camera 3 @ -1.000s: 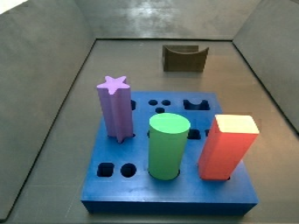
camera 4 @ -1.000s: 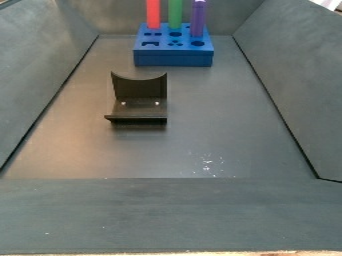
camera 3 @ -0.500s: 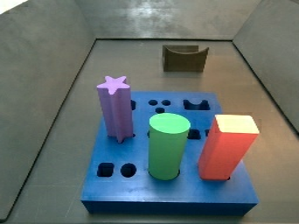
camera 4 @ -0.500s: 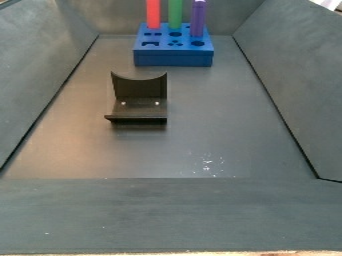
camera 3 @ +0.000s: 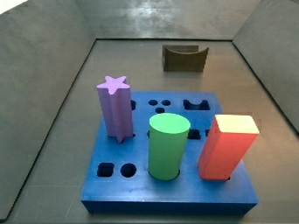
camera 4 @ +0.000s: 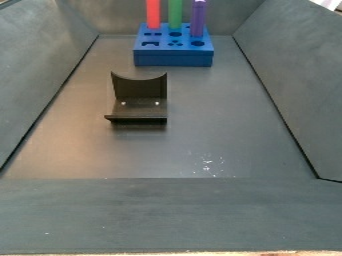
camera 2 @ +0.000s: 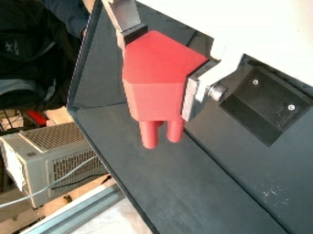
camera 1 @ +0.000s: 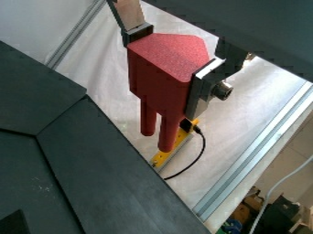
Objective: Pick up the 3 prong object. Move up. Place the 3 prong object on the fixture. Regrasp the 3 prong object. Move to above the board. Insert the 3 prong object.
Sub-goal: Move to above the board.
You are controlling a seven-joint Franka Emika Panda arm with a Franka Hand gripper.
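My gripper (camera 1: pixel 171 55) is clamped on the 3 prong object (camera 2: pixel 156 87), outside both side views. I'd carry it prongs-down toward the fixture (camera 4: pixel 136 97), lowering squarely into its notch.

Lighting: even, diffuse, from overhead in both side views; the grey far wall carries a pale sheen. Short soft shadows beside the board (camera 3: pixel 173 162) and the fixture (camera 4: pixel 136 98). Wrist views: brighter, with a washed-out white surface behind the gripper (camera 1: pixel 171 57); the 3 prong object (camera 1: pixel 162 80) is sharp, the background clutter soft. All frames low-resolution, slightly grainy.
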